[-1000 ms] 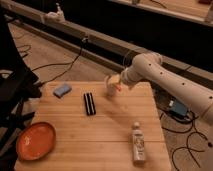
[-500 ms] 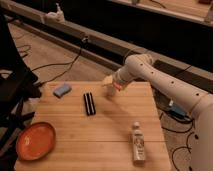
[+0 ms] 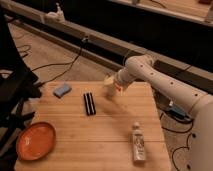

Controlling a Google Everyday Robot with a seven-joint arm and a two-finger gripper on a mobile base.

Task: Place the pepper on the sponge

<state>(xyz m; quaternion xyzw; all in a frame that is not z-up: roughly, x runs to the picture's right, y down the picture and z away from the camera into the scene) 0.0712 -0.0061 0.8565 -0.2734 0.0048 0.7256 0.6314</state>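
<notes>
The pincer (image 3: 111, 89) has sunk to the pepper (image 3: 119, 89) at the far edge of the table (image 3: 100, 135). Whether it grips, I cannot tell. The sponge (image 3: 62, 90) waits well apart.

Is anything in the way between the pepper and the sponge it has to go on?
The gripper is at the pepper, at the far edge of the table. Toward the sponge, a pale cup stands right beside the pepper, and the black block lies close to that path.
</notes>
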